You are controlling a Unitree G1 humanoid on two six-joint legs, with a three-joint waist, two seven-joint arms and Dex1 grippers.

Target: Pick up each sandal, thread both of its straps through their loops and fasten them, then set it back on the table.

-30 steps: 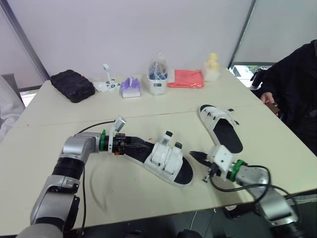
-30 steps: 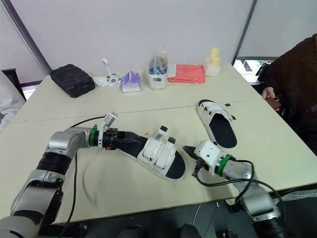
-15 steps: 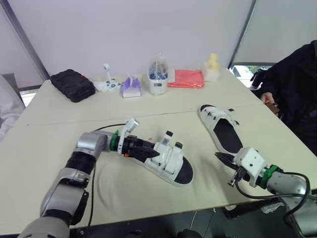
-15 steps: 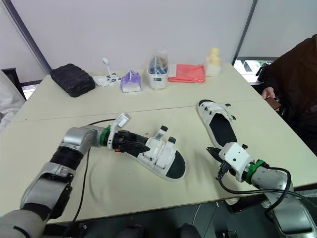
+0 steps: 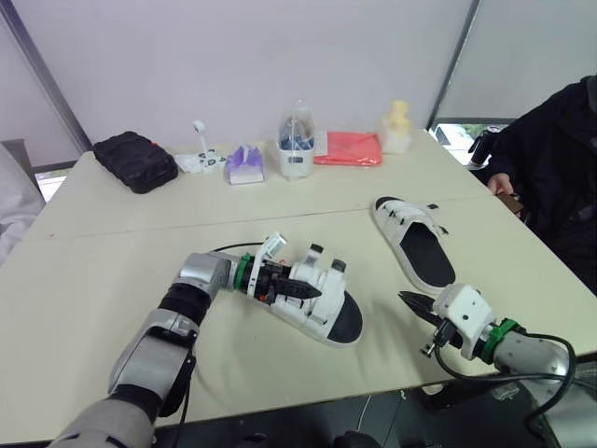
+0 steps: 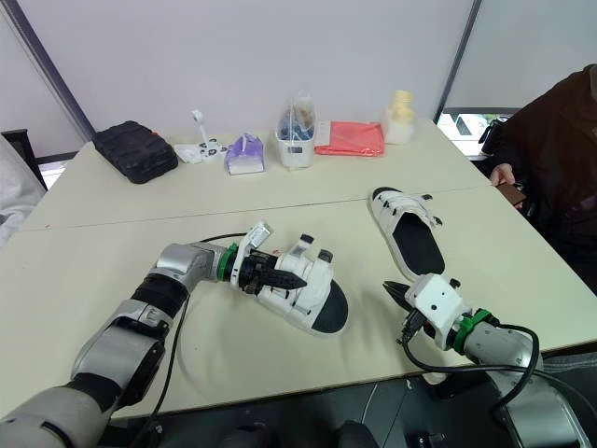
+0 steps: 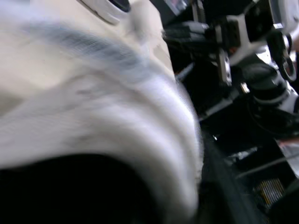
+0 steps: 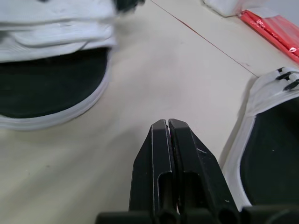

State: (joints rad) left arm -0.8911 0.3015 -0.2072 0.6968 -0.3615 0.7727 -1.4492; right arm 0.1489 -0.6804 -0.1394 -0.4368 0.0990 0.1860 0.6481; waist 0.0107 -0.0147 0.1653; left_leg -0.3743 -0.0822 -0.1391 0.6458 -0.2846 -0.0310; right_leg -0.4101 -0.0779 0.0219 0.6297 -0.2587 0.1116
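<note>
White and black-soled, the near sandal (image 5: 322, 301) lies flat on the table (image 5: 103, 271) towards its front edge, and its two strap ends (image 5: 317, 252) stand up off the upper, so by my reading neither strap is threaded or fastened yet. The left claw (image 5: 308, 290) is pushed in low against the sandal's upper from the heel side; whether its black fingers are apart or gripping a strap I cannot tell, since the left wrist view is all blurred white material. The far sandal (image 5: 416, 245) rests sole-down well apart to the right, untouched by either arm, and whether its straps are done up is too small to judge. Between the two sandals and nearer the front edge, the right claw (image 5: 408, 301) hovers just over the table with its fingers pressed together on nothing. The task looks barely begun: one sandal being worked, none lifted. Along the far edge sit a black pouch (image 5: 136, 161) and a red packet (image 5: 350, 147); a person (image 5: 550, 177) in dark clothing sits at the right.
</note>
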